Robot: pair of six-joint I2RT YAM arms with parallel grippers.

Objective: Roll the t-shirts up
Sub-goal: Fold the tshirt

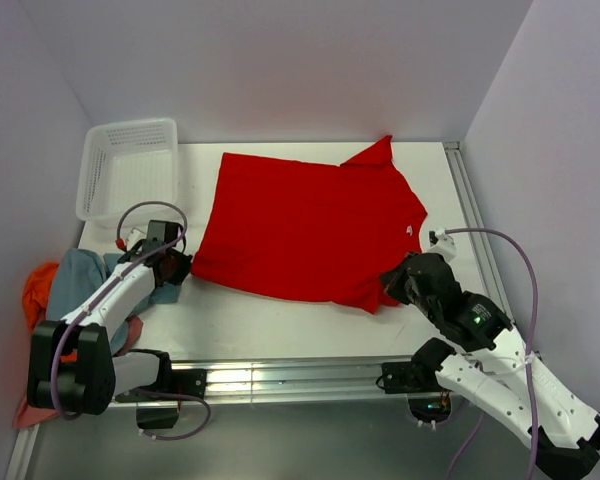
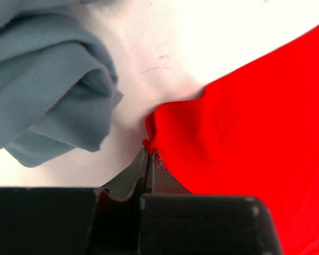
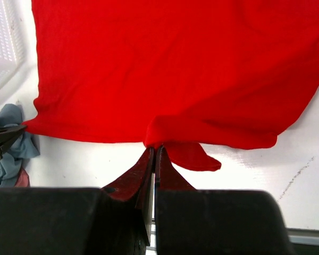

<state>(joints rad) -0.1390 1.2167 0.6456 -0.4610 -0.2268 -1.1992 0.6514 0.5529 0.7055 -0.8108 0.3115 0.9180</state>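
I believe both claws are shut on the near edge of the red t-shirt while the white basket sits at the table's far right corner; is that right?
Not quite: the white basket sits at the table's far left corner, as the top external view shows. The left claw and right claw are shut on the red t-shirt's near edge.

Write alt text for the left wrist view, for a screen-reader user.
The left tool is shut, pinching a bunched corner of the red t-shirt, which spreads to the right across the white table. A crumpled grey-blue t-shirt lies at upper left, apart from the red one.
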